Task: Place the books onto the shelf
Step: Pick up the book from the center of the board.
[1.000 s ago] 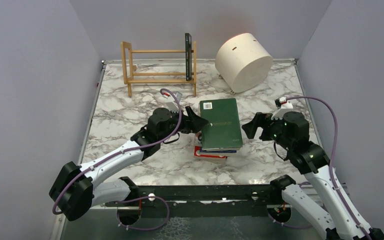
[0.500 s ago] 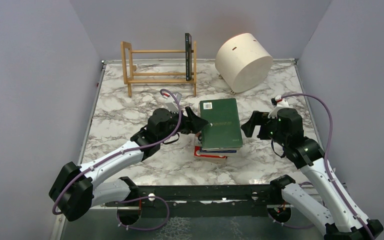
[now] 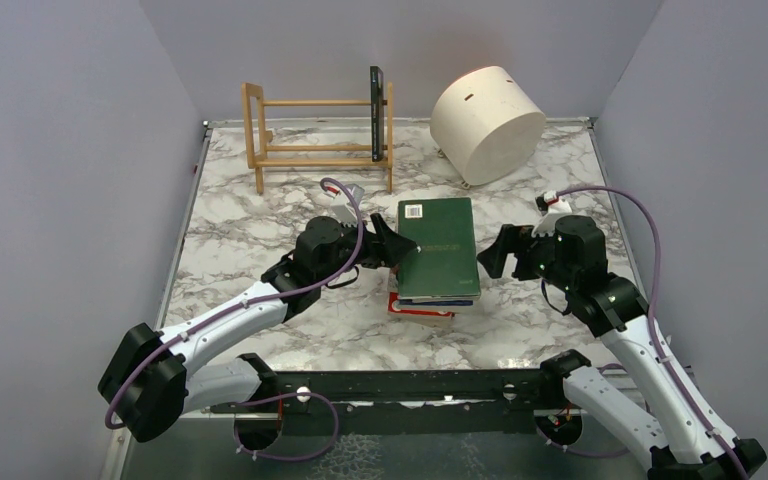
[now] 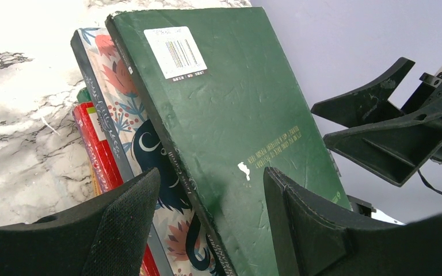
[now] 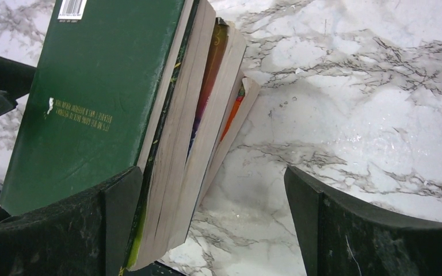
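One light-wood slatted rack, one cream cylindrical drum, two white-and-black robot arms. One thin black book apart from the rest. One pile of books: a dark green hardcover, a floral-covered paperback, a red-spined book, and seemingly one or two orange ones beneath, hard to separate; perhaps six books altogether.

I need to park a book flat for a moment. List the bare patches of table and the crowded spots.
Bare: marble between shelf and left arm; the strip between book stack and the table's near edge. Crowded: centre, where left gripper and right gripper flank the stack.
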`<state>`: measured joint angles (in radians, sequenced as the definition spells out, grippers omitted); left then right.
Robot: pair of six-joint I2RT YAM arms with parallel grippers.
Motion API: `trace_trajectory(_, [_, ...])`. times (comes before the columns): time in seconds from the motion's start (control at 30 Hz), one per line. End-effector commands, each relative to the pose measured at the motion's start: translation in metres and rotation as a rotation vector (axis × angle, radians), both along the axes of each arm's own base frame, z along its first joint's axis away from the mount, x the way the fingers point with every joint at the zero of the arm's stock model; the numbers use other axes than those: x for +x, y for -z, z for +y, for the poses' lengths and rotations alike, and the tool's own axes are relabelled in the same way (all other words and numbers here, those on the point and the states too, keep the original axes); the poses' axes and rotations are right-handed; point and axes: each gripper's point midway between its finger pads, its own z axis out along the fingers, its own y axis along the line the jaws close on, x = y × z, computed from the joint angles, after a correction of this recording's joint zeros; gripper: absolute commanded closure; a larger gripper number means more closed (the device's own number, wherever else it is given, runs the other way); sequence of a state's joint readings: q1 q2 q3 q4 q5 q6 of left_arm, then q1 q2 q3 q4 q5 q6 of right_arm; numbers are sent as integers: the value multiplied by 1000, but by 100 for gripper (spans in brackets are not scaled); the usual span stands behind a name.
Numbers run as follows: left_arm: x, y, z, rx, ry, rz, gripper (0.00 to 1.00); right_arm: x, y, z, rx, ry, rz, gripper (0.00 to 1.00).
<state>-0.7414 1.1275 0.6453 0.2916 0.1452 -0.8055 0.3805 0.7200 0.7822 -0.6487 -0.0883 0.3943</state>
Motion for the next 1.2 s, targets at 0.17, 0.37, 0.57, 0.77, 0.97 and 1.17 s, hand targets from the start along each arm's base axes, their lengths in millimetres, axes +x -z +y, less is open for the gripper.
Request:
trace_trajectory(0.17, [-1, -11, -2, -27, 17, -29, 40, -2, -6, 17, 28, -107, -30, 7])
trace_trajectory(0.37, [-5, -10, -5, -32, 46, -21, 40, -1, -6, 19, 24, -122, -29, 7])
trace_trajectory(0.57, [-11, -7, -9, -41, 84, -7, 40, 2, -7, 21, 14, -136, -36, 7])
trace_trajectory(0.77, [-16, -15, -15, -92, 126, -5, 40, 4, -8, 24, 9, -157, -42, 7])
trace_trajectory(0.97, [-17, -28, -11, -153, 128, -10, 40, 8, -11, 28, 9, -176, -48, 9])
trace_trajectory(1.17, [-11, -36, -6, -187, 127, -14, 40, 14, -17, 34, 18, -195, -57, 9])
